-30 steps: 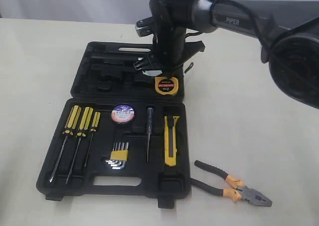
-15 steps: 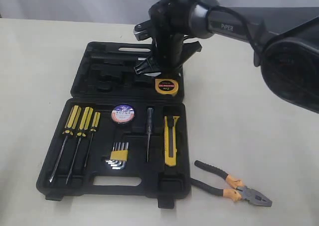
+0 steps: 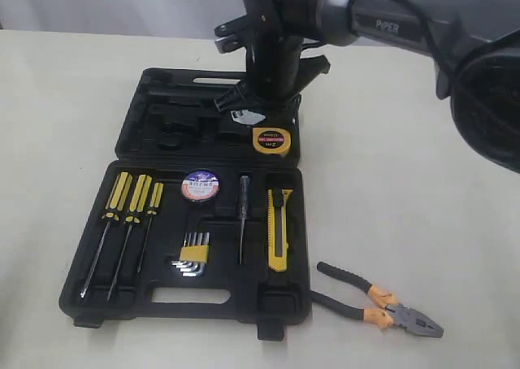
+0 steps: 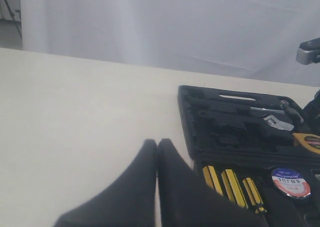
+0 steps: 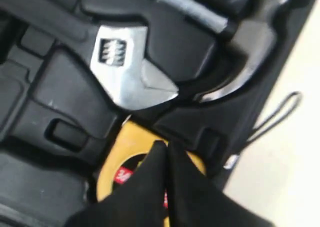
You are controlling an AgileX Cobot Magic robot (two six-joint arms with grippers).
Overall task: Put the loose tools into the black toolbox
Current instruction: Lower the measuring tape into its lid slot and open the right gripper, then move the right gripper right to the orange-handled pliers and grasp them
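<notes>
Against the view of a second before, the right arm (image 3: 390,28) was found raised a little over the far half of the black toolbox (image 3: 106,300), and the right gripper (image 5: 164,148) was lifted with it. Its fingertips were pressed together with nothing held between them, just above the yellow tape measure (image 3: 270,140). The tape measure was left unmoved in the near right corner of that far half.

In the same half, an adjustable wrench (image 5: 127,69) and a hammer (image 5: 250,47) were seated beside the tape measure. In the near half, three screwdrivers (image 3: 126,223) were laid at the left. The yellow-and-black utility knife (image 3: 279,229) was placed at the right, with a slim test screwdriver (image 3: 243,214) beside it. The tape roll (image 3: 200,184) and the hex keys (image 3: 192,253) were set between.

The black-and-orange pliers (image 3: 380,301) were left on the table (image 3: 422,182), outside the toolbox, just off its near right corner, handles spread. Open tabletop was seen to the right of the toolbox. The left gripper (image 4: 156,147) was held with its fingers together, empty, over the table beside the toolbox's left edge
</notes>
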